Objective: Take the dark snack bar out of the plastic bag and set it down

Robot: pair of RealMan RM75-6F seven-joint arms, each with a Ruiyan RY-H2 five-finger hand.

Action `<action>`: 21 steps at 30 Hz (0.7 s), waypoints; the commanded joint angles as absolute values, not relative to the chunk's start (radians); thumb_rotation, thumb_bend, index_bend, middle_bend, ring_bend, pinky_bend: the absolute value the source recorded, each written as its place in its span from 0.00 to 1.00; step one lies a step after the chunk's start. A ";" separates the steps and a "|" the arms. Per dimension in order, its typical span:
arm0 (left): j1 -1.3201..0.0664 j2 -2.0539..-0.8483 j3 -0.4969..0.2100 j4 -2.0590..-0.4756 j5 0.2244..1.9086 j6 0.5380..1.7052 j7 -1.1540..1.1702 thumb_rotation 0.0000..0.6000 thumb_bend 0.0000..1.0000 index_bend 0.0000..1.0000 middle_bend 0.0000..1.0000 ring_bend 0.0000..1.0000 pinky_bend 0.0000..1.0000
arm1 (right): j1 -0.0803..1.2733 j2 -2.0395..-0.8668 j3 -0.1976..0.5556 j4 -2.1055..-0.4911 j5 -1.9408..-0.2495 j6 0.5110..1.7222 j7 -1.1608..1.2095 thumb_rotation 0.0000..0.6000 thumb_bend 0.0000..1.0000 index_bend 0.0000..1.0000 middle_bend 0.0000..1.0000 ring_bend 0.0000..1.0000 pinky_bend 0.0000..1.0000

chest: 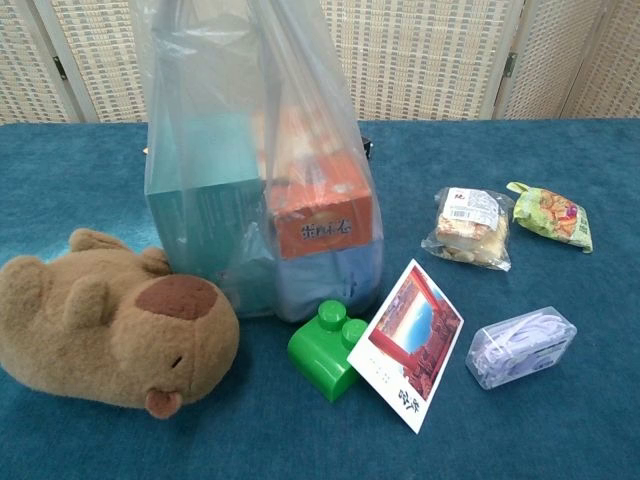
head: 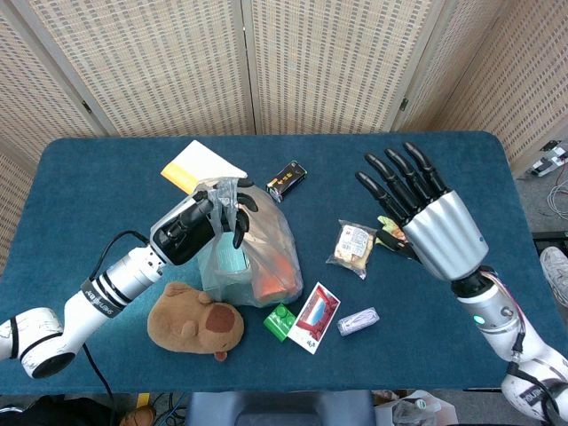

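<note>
The dark snack bar (head: pixel 286 180) lies on the blue table (head: pixel 461 160) just behind the plastic bag (head: pixel 257 262), outside it. My left hand (head: pixel 200 229) grips the bag's handles at its top and holds it upright. Through the bag (chest: pixel 250 150) I see a teal box (chest: pixel 200 200) and an orange box (chest: pixel 318 215). Over the right side of the table my right hand (head: pixel 426 213) hovers open, fingers spread and nothing in it. Neither hand shows in the chest view.
A capybara plush (head: pixel 195 321) lies in front of the bag, with a green brick (head: pixel 283 320), a picture card (head: pixel 315 317) and a purple case (head: pixel 358 321) beside it. A clear snack packet (head: pixel 352 248) and a green packet (head: pixel 388 232) sit right of centre. A yellow envelope (head: pixel 200 166) lies behind my left hand.
</note>
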State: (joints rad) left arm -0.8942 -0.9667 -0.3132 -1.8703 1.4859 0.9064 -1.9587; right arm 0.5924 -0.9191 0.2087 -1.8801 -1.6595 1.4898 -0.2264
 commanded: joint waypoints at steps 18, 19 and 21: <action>-0.857 -0.907 -0.427 -1.978 1.192 0.827 -1.779 1.00 0.45 0.54 0.68 0.77 1.00 | 0.378 -0.993 -0.010 -1.664 -1.653 1.409 -0.023 1.00 0.00 0.00 0.07 0.00 0.05; -0.851 -0.898 -0.438 -1.985 1.179 0.822 -1.773 1.00 0.46 0.54 0.68 0.78 1.00 | 0.369 -1.004 -0.013 -1.649 -1.653 1.412 -0.017 1.00 0.00 0.00 0.07 0.00 0.05; -0.839 -0.881 -0.463 -1.996 1.161 0.820 -1.769 1.00 0.47 0.54 0.68 0.79 1.00 | 0.355 -1.021 -0.016 -1.626 -1.653 1.421 -0.009 1.00 0.00 0.00 0.07 0.00 0.05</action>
State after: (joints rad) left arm -0.8508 -0.8958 -0.4446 -1.9848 1.1766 0.8253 -1.7766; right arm 0.3686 -1.0054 -0.0099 -1.6439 -1.6546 1.4147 -0.0192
